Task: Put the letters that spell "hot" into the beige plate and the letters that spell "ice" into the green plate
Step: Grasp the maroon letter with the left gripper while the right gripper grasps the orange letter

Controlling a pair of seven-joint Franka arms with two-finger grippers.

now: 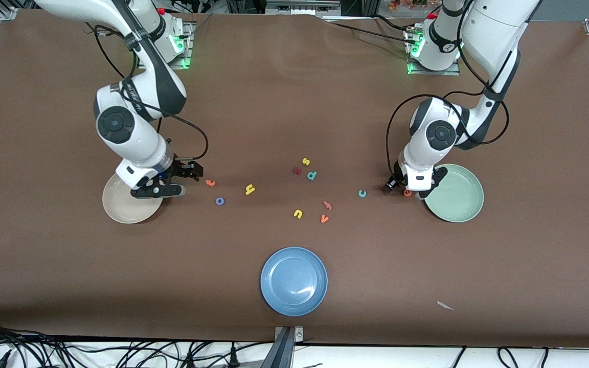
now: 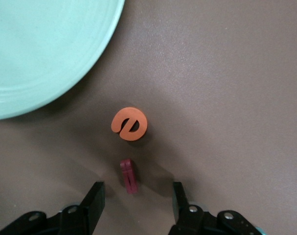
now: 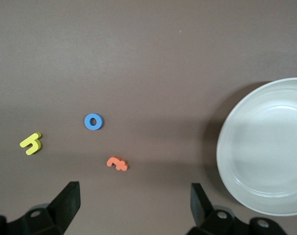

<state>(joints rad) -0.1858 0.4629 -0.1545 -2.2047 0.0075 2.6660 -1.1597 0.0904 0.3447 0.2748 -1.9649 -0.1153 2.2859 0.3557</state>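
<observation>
My left gripper (image 2: 137, 188) hangs open low over the table beside the green plate (image 2: 35, 54). The dark red i (image 2: 129, 175) lies between its fingertips, untouched, and the orange e (image 2: 129, 124) lies just past it, toward the plate. In the front view this gripper (image 1: 419, 191) is at the green plate's (image 1: 458, 197) rim, with the teal c (image 1: 361, 193) a little toward the table's middle. My right gripper (image 3: 135, 191) is open and empty beside the beige plate (image 3: 265, 152). The orange t (image 3: 117, 163), blue o (image 3: 93, 121) and yellow h (image 3: 31, 143) lie ahead of it.
Mid-table lie a yellow s (image 1: 305, 161), a chunky dark red letter (image 1: 297, 170), a teal p (image 1: 312, 175), a yellow u (image 1: 297, 213), an orange v (image 1: 324, 219) and one more orange letter (image 1: 327, 205). A blue plate (image 1: 293, 280) sits nearer the front camera.
</observation>
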